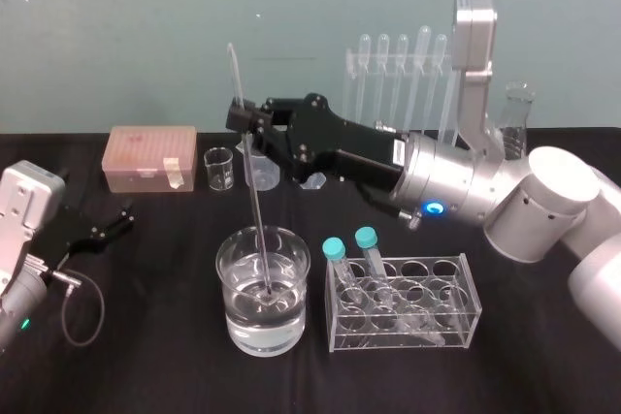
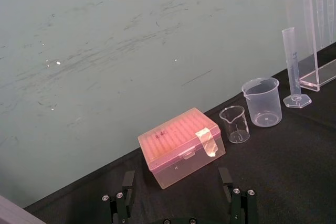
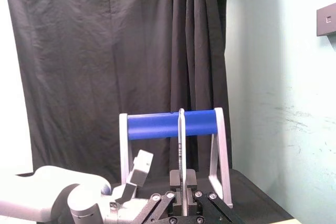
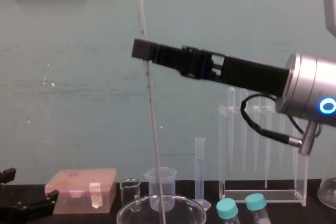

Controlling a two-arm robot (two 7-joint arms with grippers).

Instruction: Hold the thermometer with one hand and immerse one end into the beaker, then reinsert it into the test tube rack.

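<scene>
My right gripper (image 1: 245, 125) is up over the middle of the tabletop, fingers pressed together on the thermometer (image 1: 256, 203). They pinch it in its upper part: a short stretch of rod sticks out above my fingers and the long rest hangs below them. The rod is near upright, leaning a little. In the right wrist view it runs straight out from between my two pads, centred in the grip. Its lower end is down inside the beaker (image 1: 219, 269), which holds clear liquid; I cannot tell if the tip touches the glass. The beaker stands near the tabletop's front edge, about mid-width, just beside a low tube rack (image 1: 456, 312) that holds two teal-capped tubes. The test tube rack (image 4: 262, 196) stands at the back edge, right of centre, behind my right arm, with pipettes hanging in it; the thermometer is well apart from it. My left gripper (image 1: 114, 223) is parked low near the tabletop's left edge with its fingers spread and nothing between them, just in front of a pink box (image 1: 150, 157).
</scene>
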